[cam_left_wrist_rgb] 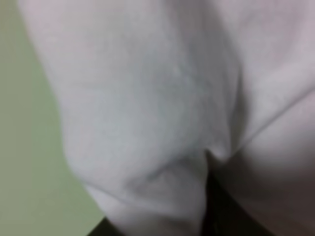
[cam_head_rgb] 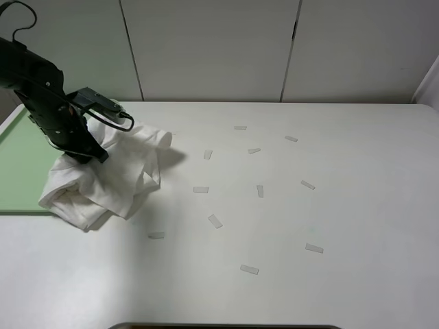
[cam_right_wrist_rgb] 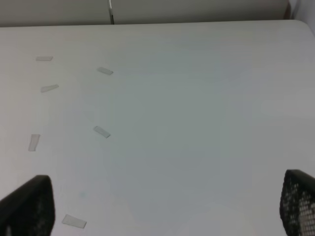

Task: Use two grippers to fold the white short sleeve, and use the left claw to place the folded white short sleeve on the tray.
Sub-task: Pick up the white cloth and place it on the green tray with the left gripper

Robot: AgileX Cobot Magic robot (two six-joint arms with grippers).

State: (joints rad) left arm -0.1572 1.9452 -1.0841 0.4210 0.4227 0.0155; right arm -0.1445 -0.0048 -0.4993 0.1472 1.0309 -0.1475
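Observation:
The white short sleeve (cam_head_rgb: 110, 181) is bunched into a rumpled heap at the table's left, its left part lying over the edge of the pale-green tray (cam_head_rgb: 19, 164). My left claw (cam_head_rgb: 89, 152) comes down from the upper left into the top of the heap, shut on a gather of cloth that rises to it. In the left wrist view the white cloth (cam_left_wrist_rgb: 162, 98) fills the picture, with the tray (cam_left_wrist_rgb: 24, 147) beside it. My right gripper (cam_right_wrist_rgb: 165, 204) stands open over bare table, its black fingers (cam_right_wrist_rgb: 29, 206) far apart. It is out of the exterior view.
Several small pale tape strips (cam_head_rgb: 215, 221) are scattered over the middle and right of the white table (cam_head_rgb: 357, 205); some show as strips (cam_right_wrist_rgb: 102, 131) in the right wrist view. Pale wall panels stand behind the table's far edge.

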